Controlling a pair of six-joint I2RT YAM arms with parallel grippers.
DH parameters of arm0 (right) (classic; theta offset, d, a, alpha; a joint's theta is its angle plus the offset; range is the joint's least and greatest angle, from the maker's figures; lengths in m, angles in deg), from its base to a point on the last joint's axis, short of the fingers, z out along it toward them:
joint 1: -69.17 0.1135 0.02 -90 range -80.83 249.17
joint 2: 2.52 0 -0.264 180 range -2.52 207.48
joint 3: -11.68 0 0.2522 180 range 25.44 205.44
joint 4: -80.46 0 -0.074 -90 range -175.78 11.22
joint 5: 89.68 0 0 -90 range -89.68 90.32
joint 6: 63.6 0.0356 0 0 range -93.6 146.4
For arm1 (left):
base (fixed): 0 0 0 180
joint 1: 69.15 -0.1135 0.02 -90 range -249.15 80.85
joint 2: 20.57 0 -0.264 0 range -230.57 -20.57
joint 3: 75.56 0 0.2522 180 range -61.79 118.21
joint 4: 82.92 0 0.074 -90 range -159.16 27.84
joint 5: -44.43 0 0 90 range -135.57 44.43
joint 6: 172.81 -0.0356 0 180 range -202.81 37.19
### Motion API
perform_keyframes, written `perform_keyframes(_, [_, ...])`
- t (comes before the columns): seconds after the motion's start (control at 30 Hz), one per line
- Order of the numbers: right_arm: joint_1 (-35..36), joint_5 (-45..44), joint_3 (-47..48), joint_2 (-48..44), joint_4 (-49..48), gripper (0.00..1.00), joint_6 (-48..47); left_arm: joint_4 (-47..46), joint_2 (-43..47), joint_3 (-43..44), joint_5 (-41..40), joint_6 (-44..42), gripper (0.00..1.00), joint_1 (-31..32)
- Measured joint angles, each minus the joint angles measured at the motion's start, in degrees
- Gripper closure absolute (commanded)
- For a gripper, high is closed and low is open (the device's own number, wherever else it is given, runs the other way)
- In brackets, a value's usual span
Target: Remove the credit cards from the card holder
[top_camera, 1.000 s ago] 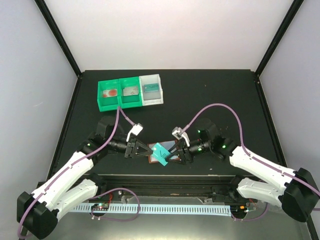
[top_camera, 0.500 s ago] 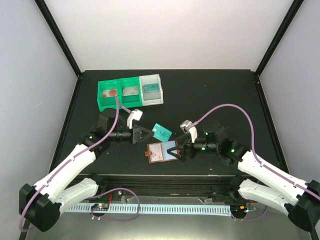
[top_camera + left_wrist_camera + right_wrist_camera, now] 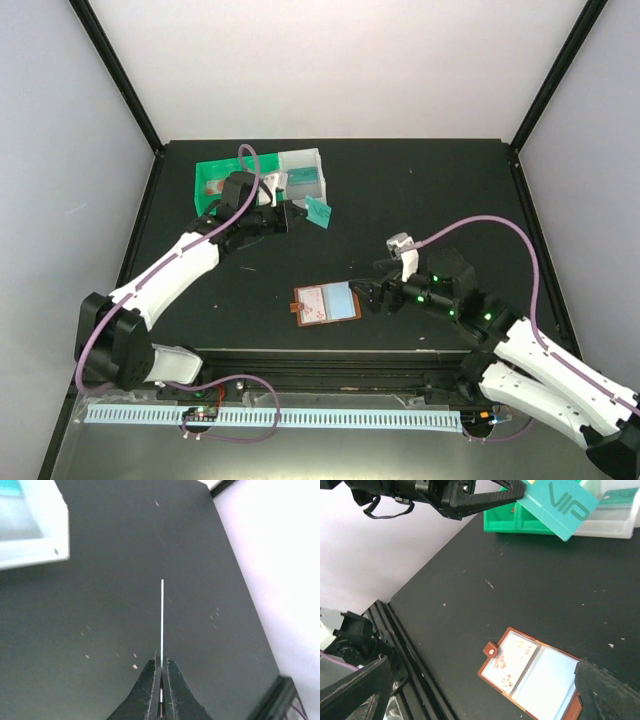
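The left pincer [image 3: 298,214] is clamped shut on one short end of a teal card [image 3: 319,212] printed "VIP". It holds the card in the air over the far-left part of the bench [image 3: 440,200], just beside the near right corner of the white bin [image 3: 303,175]. The white bin stands against a green bin [image 3: 215,182] on its left. From the left wrist the card shows edge-on as a thin bright line rising from the closed fingertips [image 3: 152,672].

The card holder [image 3: 325,302] lies opened flat near the near edge of the bench, about mid-width and well apart from the left pincer. Its left pocket shows a pale card [image 3: 512,662] with red marks, and its right pocket face is pale blue.

The right pincer [image 3: 368,296] stands with its jaws spread wide and grips nothing, high over the bench. Seen from above, it is just beside the holder's right edge, but no finger touches that edge.
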Motion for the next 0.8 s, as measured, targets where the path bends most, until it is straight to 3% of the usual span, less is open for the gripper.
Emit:
perform_keyframes(0.33, [0.00,-5.07,-2.12,-6.78,-0.28,0.00,3.65,-3.30,-8.63,7.08,-10.95,0.42,0.98,-4.02])
perform_keyframes(0.8, [0.00,-6.21,-2.12,-3.72,-0.96,0.00,5.88,-10.88,-26.93,14.93,-14.91,7.52,0.98,-8.31])
